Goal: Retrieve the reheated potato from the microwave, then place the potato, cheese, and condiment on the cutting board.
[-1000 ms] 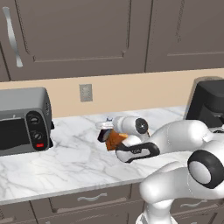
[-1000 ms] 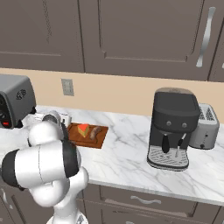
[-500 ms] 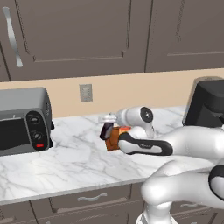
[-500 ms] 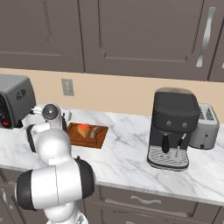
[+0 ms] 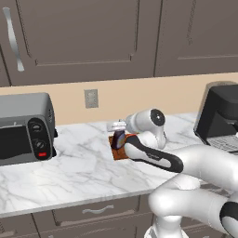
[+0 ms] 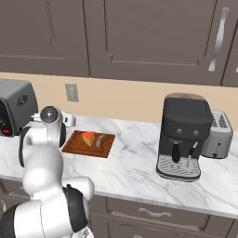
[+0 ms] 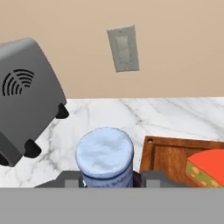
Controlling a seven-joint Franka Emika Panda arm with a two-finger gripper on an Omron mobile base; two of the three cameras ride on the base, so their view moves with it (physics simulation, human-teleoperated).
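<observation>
Jaws clamp the bottle [image 7: 105, 157] beside the board [image 7: 168, 158]; risk: lowering short catches the rim, tipping it.

Compare the left base view with a second earlier: your arm's forearm has swung from frame centre toward the lower right, carrying the gripper [image 5: 119, 137] and its condiment [image 5: 119, 138] slightly rightward, beside the cutting board [image 5: 122, 153].

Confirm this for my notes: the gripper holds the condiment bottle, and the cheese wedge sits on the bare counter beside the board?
Not quite. The gripper does hold the condiment bottle, but the cheese wedge sits on the cutting board, as the right base view shows.
</observation>
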